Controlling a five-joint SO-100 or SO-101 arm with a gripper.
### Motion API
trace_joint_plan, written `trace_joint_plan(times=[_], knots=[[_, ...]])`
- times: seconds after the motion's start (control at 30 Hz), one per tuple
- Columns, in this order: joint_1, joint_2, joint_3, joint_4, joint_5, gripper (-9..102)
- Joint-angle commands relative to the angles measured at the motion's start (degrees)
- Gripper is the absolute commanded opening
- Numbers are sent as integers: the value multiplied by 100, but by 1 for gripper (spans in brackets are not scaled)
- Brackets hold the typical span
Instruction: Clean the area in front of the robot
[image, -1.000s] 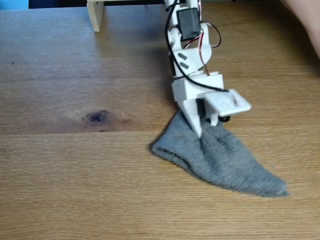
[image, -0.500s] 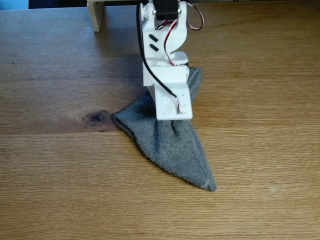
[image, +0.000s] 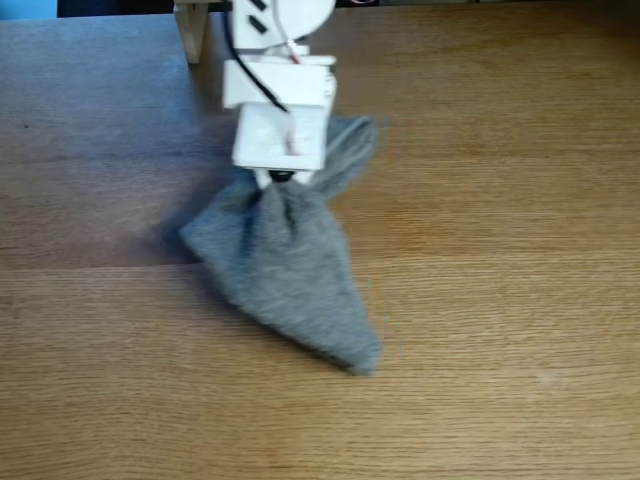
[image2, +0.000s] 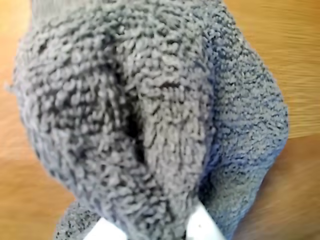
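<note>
The robot (image: 280, 85), a small white arm with black and red wires, reaches down from the back of the fixed view. Its gripper (image: 279, 182) is shut on a bunched fold of a grey terry cloth (image: 290, 275). The cloth trails toward the front right on the area (image: 480, 250), a light-brown oak tabletop, and one flap (image: 350, 145) stands up beside the gripper's plate. In the wrist view the cloth (image2: 150, 110) bulges close to the lens. Two white fingertips (image2: 202, 226) pinch it at the bottom edge, where the gripper (image2: 150, 231) holds it.
A pale wooden post (image: 192, 30) stands at the back left, just beside the arm. A blue patch (image: 25, 8) shows at the top left corner. Bare tabletop stretches to the right and along the front of the cloth.
The arm has swept left across the table, dragging the cloth with it over the dark knot. The cloth's trailing point has swung left too.
</note>
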Motion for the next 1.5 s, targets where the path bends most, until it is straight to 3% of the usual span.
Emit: trace_joint_plan(times=[0.0, 0.23, 0.5, 0.67, 0.9, 1.1, 1.27, 1.47], knots=[[861, -53, -176, -527, -132, 0], [1107, -1354, -114, -1644, -255, 0], [765, -2672, -167, -3076, -650, 0], [413, -2672, -114, -2417, -360, 0], [-229, -1960, -88, -343, 466, 0], [-1063, -1327, -88, 598, 738, 0], [-1600, -1151, -88, 466, 940, 0], [-1371, -1529, -88, -1143, 624, 0]])
